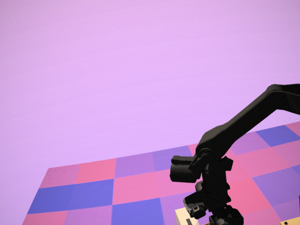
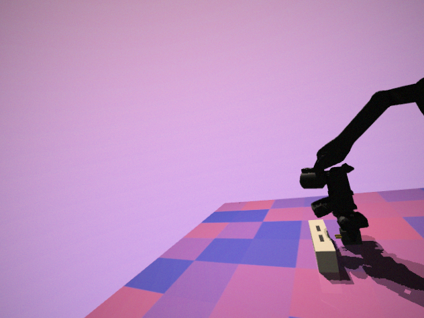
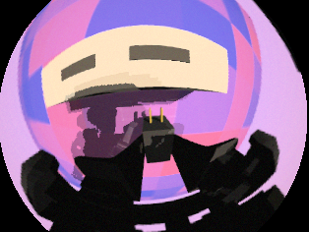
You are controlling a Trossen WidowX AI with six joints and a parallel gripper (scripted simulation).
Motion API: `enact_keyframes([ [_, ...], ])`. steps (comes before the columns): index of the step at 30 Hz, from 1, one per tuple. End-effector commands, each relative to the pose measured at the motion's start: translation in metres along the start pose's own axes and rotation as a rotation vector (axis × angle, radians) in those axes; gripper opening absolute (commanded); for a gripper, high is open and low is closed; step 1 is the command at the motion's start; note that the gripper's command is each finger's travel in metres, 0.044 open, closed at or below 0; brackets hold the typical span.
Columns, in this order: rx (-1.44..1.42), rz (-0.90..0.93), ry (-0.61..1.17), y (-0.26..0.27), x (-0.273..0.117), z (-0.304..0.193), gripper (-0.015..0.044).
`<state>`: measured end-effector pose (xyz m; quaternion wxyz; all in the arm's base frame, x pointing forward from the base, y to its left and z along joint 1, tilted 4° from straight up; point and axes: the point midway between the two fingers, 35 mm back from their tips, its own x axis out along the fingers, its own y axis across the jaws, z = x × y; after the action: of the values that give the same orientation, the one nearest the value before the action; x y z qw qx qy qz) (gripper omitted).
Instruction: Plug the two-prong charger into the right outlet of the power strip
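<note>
The black robot arm [image 1: 238, 121] [image 2: 359, 123] comes in from the right and bends down to the checkered table top [image 1: 135, 188] [image 2: 259, 280] [image 3: 207, 110]. Its gripper [image 2: 351, 237] [image 3: 154, 135] is pinching the little black charger [image 3: 157, 140]. Two thin gold prongs [image 2: 338, 236] [image 3: 155, 115] stick out of the charger and point at the long side of the power strip [image 2: 323, 236] [image 3: 148, 74] [image 1: 182, 216]. The strip is a cream-colored block that sits on the table just to the left of the gripper in the exterior view. Two dark gray rectangles [image 2: 321, 237] [image 3: 158, 53] show on its top. There is a gap between the prong tips and the strip, so the charger is not plugged in. A dark shadow [image 2: 383, 259] [image 3: 100, 128] lies on the table. In the top view, a bit of a tan thing [image 1: 292, 221] peeks in at the near right corner.
</note>
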<state>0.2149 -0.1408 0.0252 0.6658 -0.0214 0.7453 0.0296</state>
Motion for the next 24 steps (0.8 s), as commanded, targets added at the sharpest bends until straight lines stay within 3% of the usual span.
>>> enact_keyframes([
  [1, 0.008, 0.002, -0.005, -0.0010, -0.0009, 0.0081, 0.0000],
  [24, 0.010, 0.002, -0.005, -0.0013, -0.0018, 0.0103, 0.0000],
])
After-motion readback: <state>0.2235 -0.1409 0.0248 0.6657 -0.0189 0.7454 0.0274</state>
